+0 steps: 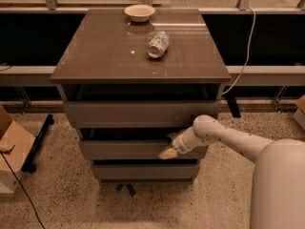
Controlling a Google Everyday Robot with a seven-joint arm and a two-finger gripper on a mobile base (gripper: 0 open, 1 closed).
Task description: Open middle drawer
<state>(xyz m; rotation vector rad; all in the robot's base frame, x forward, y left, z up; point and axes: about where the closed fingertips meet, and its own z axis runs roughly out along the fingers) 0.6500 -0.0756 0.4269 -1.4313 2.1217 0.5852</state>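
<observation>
At the middle drawer (126, 150) front's right end sits the gripper (167, 152); closure cannot be told; engagement step, seemingly; next needs a straight outward pull.

A pale bowl (139, 12) sits at the back of the brown cabinet top (100, 56). A silver can (157, 44) lies on its side near it. A cardboard box (12, 151) sits on the speckled floor (57, 199). The gripper (167, 152) is low at the cabinet's front, well apart from them.

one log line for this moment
tool: at front of middle drawer, right of centre | cabinet top: bowl at back, can lying on its side
</observation>
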